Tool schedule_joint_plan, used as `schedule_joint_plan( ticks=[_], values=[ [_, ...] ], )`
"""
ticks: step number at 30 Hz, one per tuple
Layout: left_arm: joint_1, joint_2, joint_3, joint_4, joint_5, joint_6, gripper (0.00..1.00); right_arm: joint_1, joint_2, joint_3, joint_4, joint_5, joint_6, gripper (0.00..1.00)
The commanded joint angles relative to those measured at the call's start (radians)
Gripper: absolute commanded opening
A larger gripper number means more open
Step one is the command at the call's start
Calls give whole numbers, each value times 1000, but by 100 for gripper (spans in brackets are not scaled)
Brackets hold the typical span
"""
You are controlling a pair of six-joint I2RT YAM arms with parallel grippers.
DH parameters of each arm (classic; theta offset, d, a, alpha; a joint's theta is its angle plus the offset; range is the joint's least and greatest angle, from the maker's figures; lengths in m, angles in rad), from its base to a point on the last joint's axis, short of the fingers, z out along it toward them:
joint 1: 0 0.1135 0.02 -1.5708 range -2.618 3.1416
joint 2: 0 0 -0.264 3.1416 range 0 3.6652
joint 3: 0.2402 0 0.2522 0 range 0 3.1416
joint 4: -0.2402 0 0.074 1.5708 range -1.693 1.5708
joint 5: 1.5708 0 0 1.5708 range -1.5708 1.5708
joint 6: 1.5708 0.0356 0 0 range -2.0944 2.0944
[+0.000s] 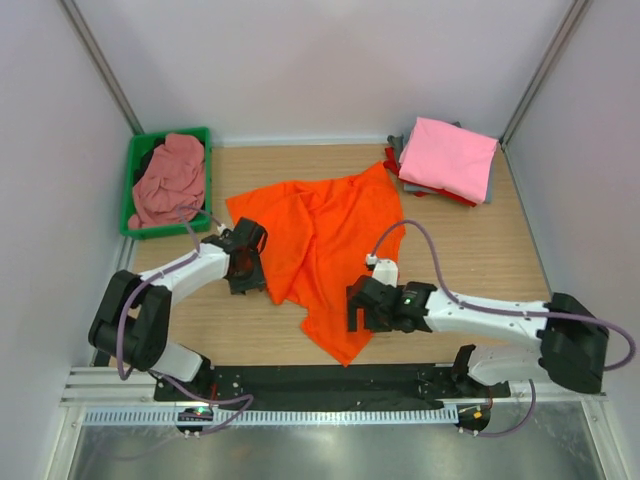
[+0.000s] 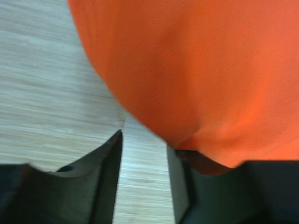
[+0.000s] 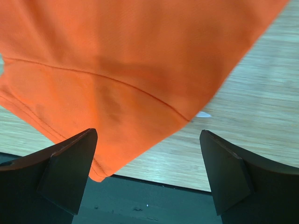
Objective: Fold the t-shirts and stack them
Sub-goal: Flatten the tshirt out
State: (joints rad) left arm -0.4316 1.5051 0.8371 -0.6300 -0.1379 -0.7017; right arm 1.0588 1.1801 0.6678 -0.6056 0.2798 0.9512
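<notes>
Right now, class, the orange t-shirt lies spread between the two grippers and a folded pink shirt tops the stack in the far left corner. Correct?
No. The folded pink shirt tops the stack in the far right corner, not the left, as the top external view shows. The rest holds.

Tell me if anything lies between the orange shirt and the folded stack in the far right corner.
Nothing visible does. The orange shirt has a far corner that nearly reaches the folded stack, with only bare table between. The green bin sits away at the far left.
</notes>
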Motion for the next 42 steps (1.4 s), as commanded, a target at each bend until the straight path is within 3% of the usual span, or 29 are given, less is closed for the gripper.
schedule_joint_plan(
  ticks=[1, 3, 8, 11, 22, 29, 33, 36, 42],
  values=[
    [-1, -104, -55, 85, -64, -85, 47, 64, 131, 102, 4, 76, 1, 98],
    [-1, -164, -96, 82, -87, -120, 57, 85, 174, 127, 6, 93, 11, 98],
    [-6, -337, -199, 105, -163, -202, 56, 104, 233, 139, 41, 82, 18, 98],
    [-6, -378, -234, 156, -186, -209, 62, 104, 242, 148, 44, 81, 11, 98],
    [-6, -204, -236, 369, -177, -248, 66, 104, 190, 125, 12, 98, 18, 99],
    [-15, -181, -227, 406, -180, -237, 66, 104, 193, 108, 20, 94, 14, 100],
    [-15, -80, -181, 371, -178, -214, 68, 104, 211, 115, 43, 82, 1, 99],
    [-15, -17, -141, 360, -169, -203, 65, 105, 222, 110, 67, 70, -5, 99],
    [-15, 104, -75, 372, -155, -165, 42, 104, 228, 92, 98, 53, -26, 100]
  ],
)
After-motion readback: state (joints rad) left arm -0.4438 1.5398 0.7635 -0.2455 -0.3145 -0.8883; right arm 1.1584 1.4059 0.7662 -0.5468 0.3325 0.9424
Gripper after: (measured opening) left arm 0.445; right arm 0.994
